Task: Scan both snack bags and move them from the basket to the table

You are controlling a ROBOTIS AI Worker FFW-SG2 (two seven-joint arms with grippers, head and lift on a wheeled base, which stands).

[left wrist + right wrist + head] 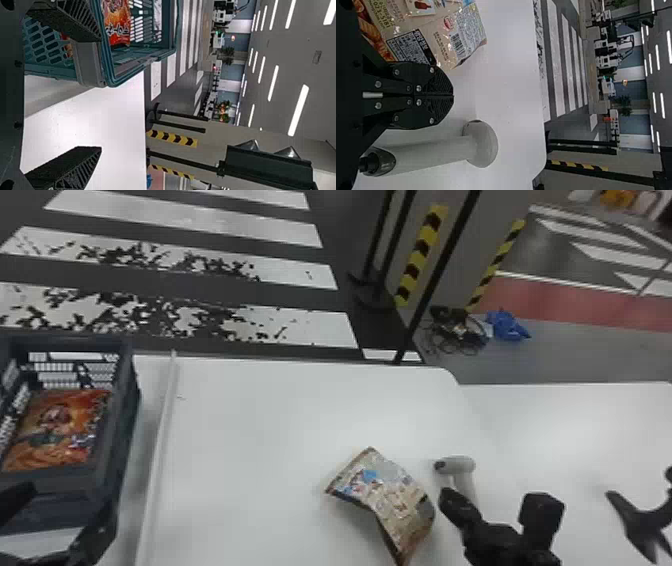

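The orange snack bag (57, 430) lies inside the dark basket (131, 415) at the left. My left gripper (55, 522) is at the basket's near end; in the left wrist view the left gripper (99, 94) stands open, one finger over the basket (89, 65), the other over the white table. On the table, the beige snack bag (395, 500) lies bent, left of my right gripper (448, 497). In the right wrist view the right gripper (453, 95) is shut with nothing between its fingers, between the beige bag (443, 35) and the light grey scanner (439, 152).
The white table (250, 430) has a raised pale strip (159, 450) near the basket. Another white table section (575, 430) extends to the right, with a black stand-like object (642, 522) on it. Dark poles (440, 265) rise behind the table.
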